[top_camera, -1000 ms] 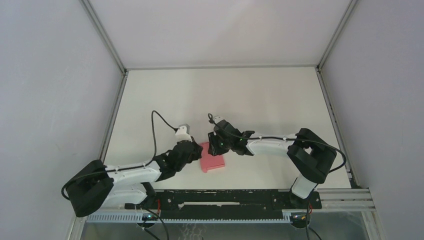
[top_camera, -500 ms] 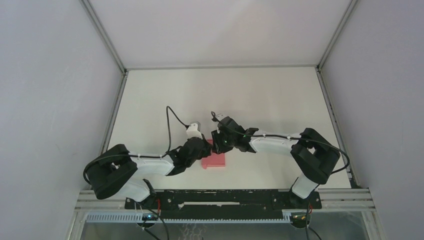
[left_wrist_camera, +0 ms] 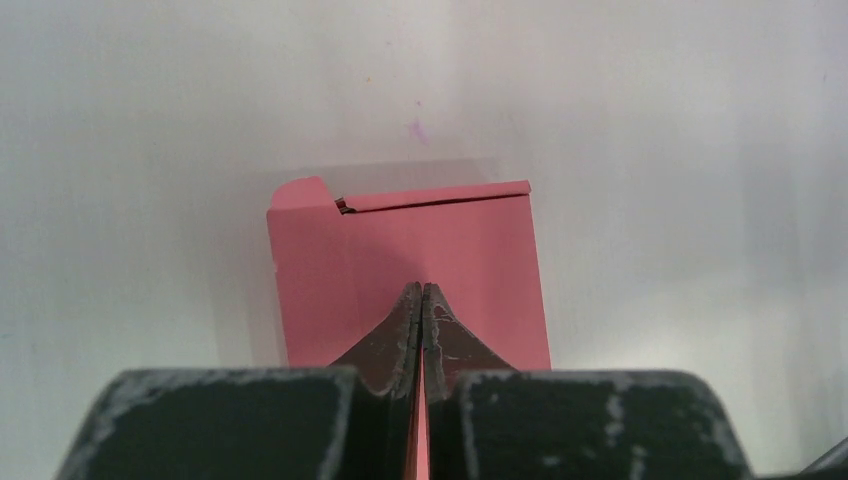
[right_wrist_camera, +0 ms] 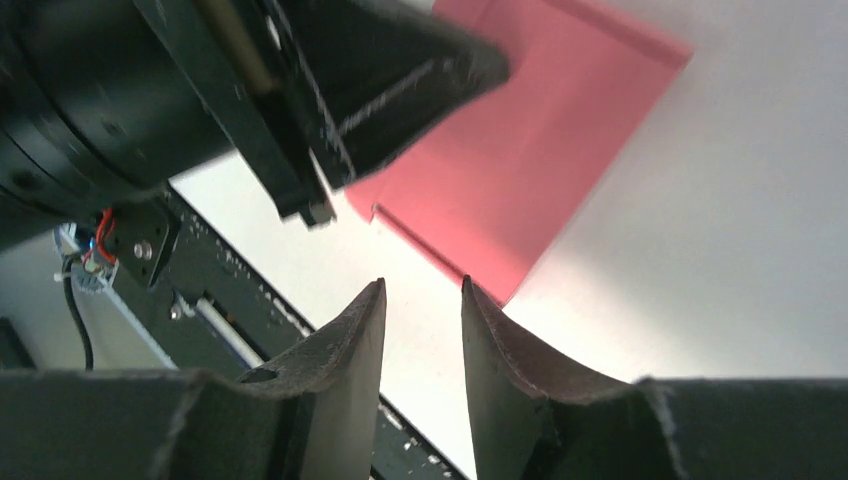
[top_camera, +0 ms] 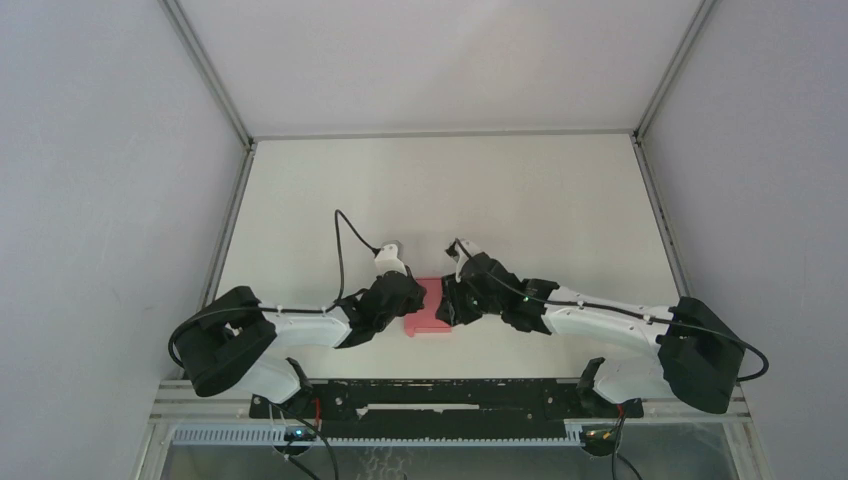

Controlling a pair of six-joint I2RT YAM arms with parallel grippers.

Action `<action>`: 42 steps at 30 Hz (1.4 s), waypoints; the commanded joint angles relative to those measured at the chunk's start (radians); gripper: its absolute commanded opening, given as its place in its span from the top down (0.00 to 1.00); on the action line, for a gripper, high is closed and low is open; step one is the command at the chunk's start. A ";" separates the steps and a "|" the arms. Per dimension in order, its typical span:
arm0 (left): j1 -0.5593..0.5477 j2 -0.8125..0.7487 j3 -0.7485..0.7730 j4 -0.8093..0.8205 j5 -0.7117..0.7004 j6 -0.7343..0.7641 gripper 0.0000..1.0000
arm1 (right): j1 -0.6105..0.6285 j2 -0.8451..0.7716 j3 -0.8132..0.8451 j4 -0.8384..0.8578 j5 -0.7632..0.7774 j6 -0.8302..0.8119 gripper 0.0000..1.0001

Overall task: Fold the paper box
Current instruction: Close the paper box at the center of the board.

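Box (top_camera: 430,320) lies flat on the bench (top_camera: 500,200), near edge, between the arms. Left fingers (left_wrist_camera: 421,300) closed, tips on its panel. Right fingers (right_wrist_camera: 423,292) part-open, empty, at its corner. Best now: slip 1 finger under, lift slowly, left pinning.

You see a plain pink paper box (top_camera: 432,318) on a white desk (top_camera: 500,200), with scuffed black fingers (left_wrist_camera: 385,350).

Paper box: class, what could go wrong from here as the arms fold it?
The shut left gripper lies over the box; pressing may slide or crease it. The open right gripper hangs near a box corner, close to the left gripper; they might collide.
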 commanded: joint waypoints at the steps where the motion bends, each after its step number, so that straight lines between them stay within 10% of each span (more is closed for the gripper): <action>1: 0.012 0.030 0.044 -0.087 -0.012 -0.016 0.96 | 0.068 0.010 -0.049 0.128 0.012 0.146 0.58; 28: 0.034 -0.007 0.028 -0.090 -0.015 -0.009 0.96 | 0.110 0.263 -0.063 0.358 0.061 0.291 0.57; 42: 0.036 -0.025 0.018 -0.122 0.022 -0.014 0.96 | -0.061 0.221 -0.150 0.310 0.056 0.211 0.58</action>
